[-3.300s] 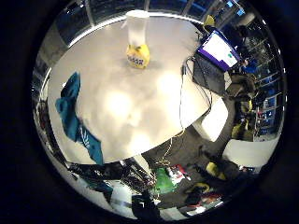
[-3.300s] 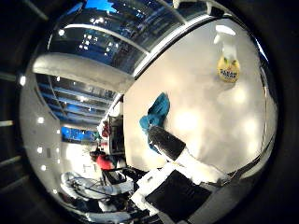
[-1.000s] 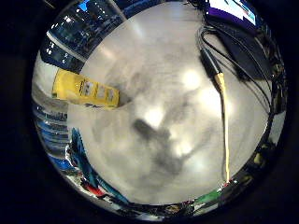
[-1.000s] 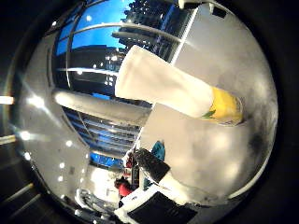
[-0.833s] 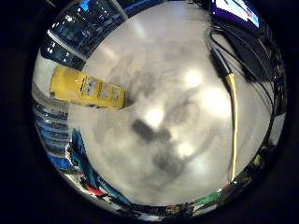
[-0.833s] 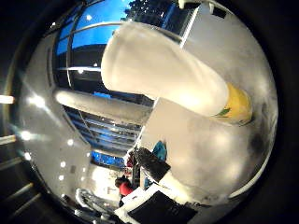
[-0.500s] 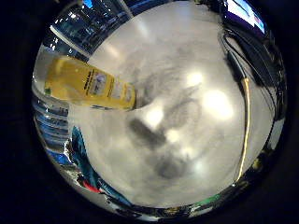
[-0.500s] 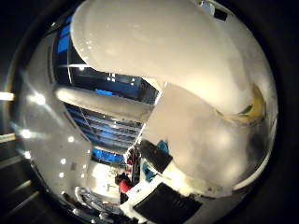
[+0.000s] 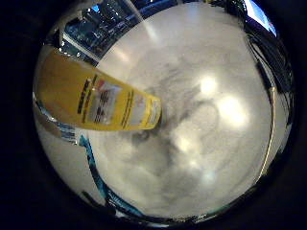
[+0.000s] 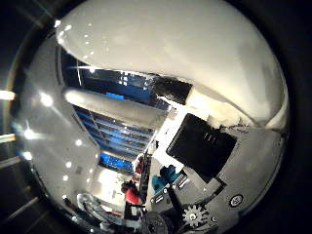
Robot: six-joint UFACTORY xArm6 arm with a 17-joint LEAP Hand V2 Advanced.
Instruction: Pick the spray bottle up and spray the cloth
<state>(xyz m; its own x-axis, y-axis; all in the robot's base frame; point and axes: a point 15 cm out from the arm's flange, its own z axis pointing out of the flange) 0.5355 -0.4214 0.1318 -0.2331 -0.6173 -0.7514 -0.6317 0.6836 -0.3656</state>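
Note:
The spray bottle is very close to my palm. Its yellow body [image 9: 96, 103], with a printed label, stands on the white table [image 9: 211, 143]. Its white upper part [image 10: 170, 53] fills much of the right thumb side palm view. Black and grey parts of my hand [image 10: 204, 146] reach up against that white part. A small teal patch, likely the cloth [image 10: 163, 181], shows far off beyond the hand, partly hidden.
A thin cable [image 9: 272, 120] runs along the table on the side away from the bottle. A laptop [image 9: 259, 14] sits on the table near its edge. Glass walls and ceiling lights [image 10: 112, 131] of the room show behind the bottle.
The bottle has grown much larger in both views as the palm closed in on it. The hand's black and grey parts now reach further in, up against the white part.

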